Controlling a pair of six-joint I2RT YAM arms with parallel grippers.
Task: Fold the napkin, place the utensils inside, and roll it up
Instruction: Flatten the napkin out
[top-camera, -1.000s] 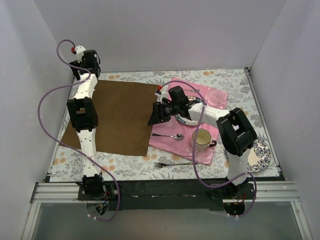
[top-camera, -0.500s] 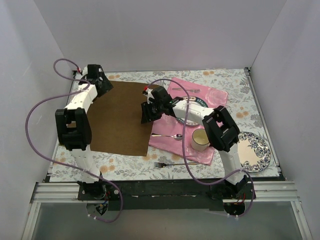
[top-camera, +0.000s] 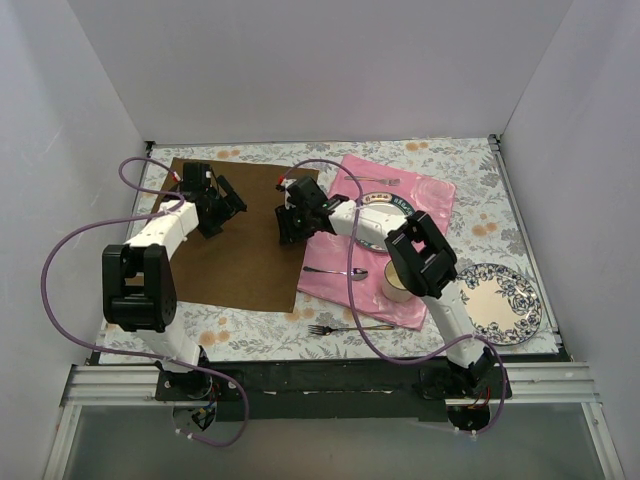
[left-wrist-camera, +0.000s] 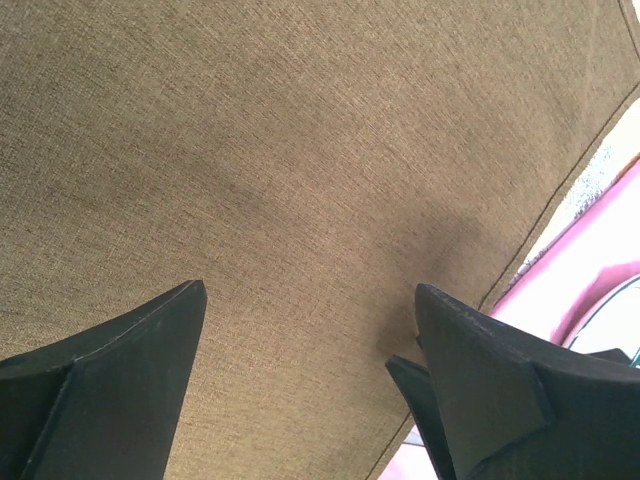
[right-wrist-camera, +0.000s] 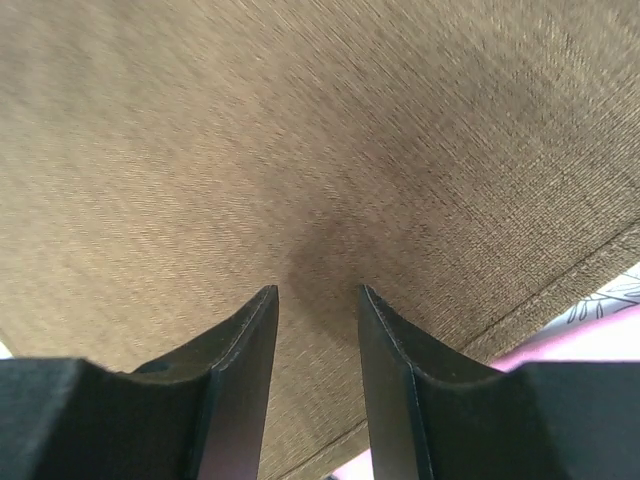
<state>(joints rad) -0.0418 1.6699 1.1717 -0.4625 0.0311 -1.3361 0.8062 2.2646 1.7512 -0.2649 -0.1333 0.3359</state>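
Note:
The dark brown napkin (top-camera: 250, 255) lies flat on the table's left half, its right edge beside the pink cloth (top-camera: 432, 190). My left gripper (top-camera: 230, 197) hovers over the napkin's back part, open wide with nothing between its fingers. In the left wrist view the left gripper (left-wrist-camera: 310, 305) has mostly napkin (left-wrist-camera: 300, 150) weave below it. My right gripper (top-camera: 287, 228) hangs over the napkin near its right edge. Its fingers (right-wrist-camera: 245, 360) stand a narrow gap apart with nothing between them, above the napkin (right-wrist-camera: 300, 120). A spoon (top-camera: 336, 271) lies on the pink cloth. A fork (top-camera: 345, 328) lies near the front edge.
A cream cup (top-camera: 401, 279) stands on the pink cloth near its front edge. A patterned plate (top-camera: 508, 300) sits at the front right, another plate (top-camera: 392, 203) lies partly under my right arm, and one more piece of cutlery (top-camera: 372, 180) lies behind it. White walls enclose the table.
My left gripper has swung from the back-left corner rightward over the napkin and opened wider. My right gripper has moved left and back over the napkin, its jaws narrowing.

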